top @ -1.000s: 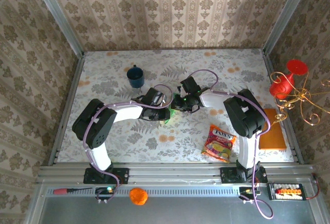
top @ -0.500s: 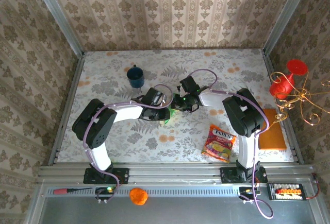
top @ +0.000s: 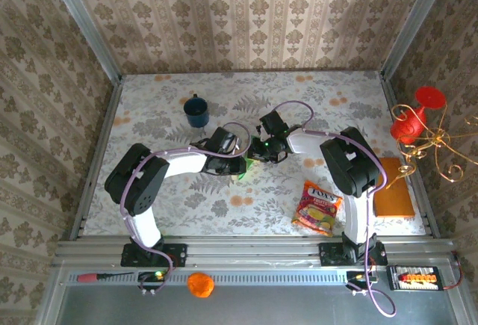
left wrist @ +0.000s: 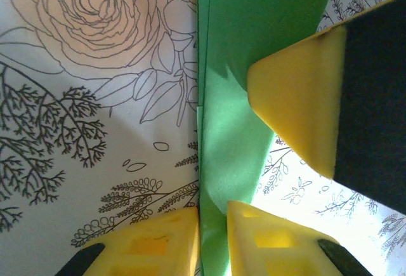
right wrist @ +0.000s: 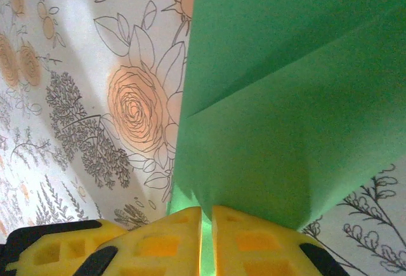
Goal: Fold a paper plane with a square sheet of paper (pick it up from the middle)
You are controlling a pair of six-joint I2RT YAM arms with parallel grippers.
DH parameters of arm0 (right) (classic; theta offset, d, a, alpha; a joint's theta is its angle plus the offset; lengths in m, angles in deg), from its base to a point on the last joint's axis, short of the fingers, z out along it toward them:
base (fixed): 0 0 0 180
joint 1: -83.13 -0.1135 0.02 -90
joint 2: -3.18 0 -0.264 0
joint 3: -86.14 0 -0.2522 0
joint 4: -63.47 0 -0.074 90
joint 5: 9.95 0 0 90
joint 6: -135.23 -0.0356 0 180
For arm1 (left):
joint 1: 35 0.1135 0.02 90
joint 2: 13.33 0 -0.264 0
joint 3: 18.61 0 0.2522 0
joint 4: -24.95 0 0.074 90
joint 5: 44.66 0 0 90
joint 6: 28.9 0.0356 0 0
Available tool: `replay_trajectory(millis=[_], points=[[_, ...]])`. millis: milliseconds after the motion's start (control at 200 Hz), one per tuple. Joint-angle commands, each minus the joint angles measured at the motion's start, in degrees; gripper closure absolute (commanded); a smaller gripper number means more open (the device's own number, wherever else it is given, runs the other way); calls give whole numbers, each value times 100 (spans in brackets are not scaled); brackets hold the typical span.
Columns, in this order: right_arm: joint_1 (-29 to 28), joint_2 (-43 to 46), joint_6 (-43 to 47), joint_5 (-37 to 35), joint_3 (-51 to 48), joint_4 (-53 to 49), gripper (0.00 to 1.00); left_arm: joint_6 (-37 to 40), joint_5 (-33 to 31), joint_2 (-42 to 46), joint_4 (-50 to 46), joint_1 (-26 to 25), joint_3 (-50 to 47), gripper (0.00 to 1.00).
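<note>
The square sheet of paper (top: 243, 168) is bright green and folded, with creases and layered flaps (right wrist: 285, 98). It lies mid-table between my two arms, which hide most of it from above, so I cannot tell whether it has a paper plane's shape. My left gripper (left wrist: 212, 216) is slightly open over a narrow green strip (left wrist: 254, 28); from above it (top: 236, 162) is at the paper's left side. My right gripper (right wrist: 206, 216) is slightly open at the fold's lower edge and sits just right of the paper (top: 255, 152). One right fingertip (left wrist: 298, 105) rests against the paper in the left wrist view.
A blue mug (top: 196, 111) stands at the back left. A colourful snack packet (top: 318, 207) lies front right, with an orange-brown board (top: 393, 188) beyond it at the right edge. A red ornament on gold wire (top: 412, 119) hangs at the right wall.
The right arm has edged slightly to the left. Both grippers stay slightly open at the green paper.
</note>
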Motion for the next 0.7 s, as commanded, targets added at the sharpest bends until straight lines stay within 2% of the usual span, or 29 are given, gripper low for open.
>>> replay_trajectory(millis=[0, 275, 500, 695], points=[[12, -132, 97, -178, 60, -250, 86, 165, -106, -526, -442, -156, -244, 78], [47, -193, 170, -178, -88, -269, 88, 134, -95, -367, -458, -156, -227, 79], [106, -287, 384, -248, -255, -420, 89, 90, -140, 349, -512, -64, -147, 77], [134, -375, 570, -231, -294, -529, 90, 63, -29, 832, -330, 108, -159, 72]])
